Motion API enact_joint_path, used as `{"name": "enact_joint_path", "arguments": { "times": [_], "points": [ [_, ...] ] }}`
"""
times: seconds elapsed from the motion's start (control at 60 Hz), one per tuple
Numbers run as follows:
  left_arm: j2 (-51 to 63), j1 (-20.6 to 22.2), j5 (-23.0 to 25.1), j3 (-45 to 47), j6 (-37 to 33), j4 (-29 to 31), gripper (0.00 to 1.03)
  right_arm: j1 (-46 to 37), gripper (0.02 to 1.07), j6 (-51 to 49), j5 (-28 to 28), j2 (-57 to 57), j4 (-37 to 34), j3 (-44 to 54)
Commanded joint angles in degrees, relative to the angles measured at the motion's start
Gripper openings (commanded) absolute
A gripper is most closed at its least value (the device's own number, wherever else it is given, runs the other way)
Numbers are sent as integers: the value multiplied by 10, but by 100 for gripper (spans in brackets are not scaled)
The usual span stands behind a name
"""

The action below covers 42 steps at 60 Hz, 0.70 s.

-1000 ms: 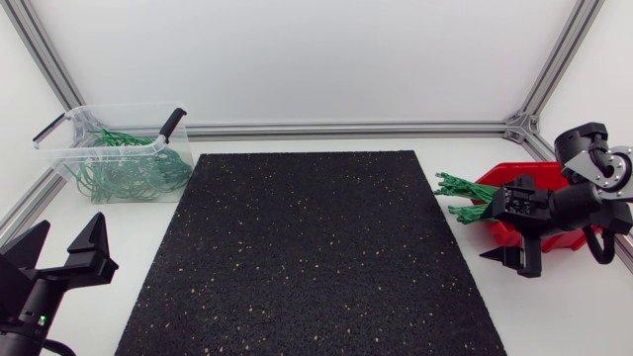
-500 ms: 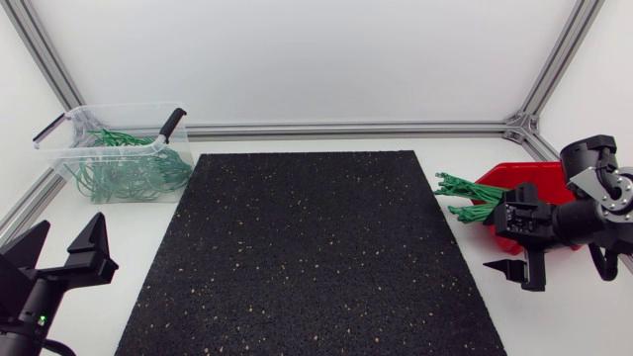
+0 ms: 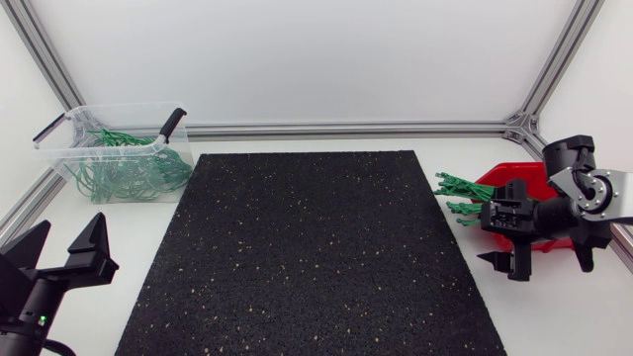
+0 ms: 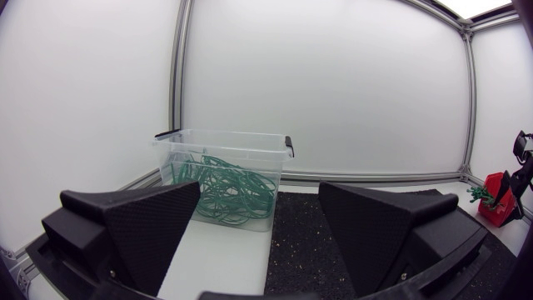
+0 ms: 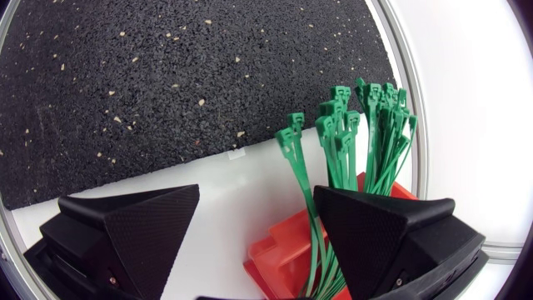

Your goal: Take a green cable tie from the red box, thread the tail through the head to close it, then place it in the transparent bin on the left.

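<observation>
Mat (image 3: 307, 247), 1 red box (image 3: 510, 176), 1 bin (image 3: 124, 107)

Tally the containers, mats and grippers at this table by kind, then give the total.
Containers: 2, the transparent plastic bin and the red plastic box
Mats: 1, the black speckled rubber mat
Grippers: 2, the matte black left gripper and right gripper
Total: 5
</observation>
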State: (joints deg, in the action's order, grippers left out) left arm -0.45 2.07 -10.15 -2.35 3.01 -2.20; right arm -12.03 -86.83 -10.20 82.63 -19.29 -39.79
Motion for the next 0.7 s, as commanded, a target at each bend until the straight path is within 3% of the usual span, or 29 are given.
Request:
{"name": "enact_joint_path", "arguments": {
  "times": [0.0, 0.35, 0.683],
  "points": [
    [2, 0, 2, 24, 7, 10, 100, 3, 102, -10, 5, 3, -2, 5],
    [3, -2, 3, 24, 7, 10, 100, -26, 102, -65, 18, -94, -71, 54],
    [4, -2, 3, 24, 7, 11, 100, -34, 102, -84, 18, -131, -83, 69]
  ]
}}
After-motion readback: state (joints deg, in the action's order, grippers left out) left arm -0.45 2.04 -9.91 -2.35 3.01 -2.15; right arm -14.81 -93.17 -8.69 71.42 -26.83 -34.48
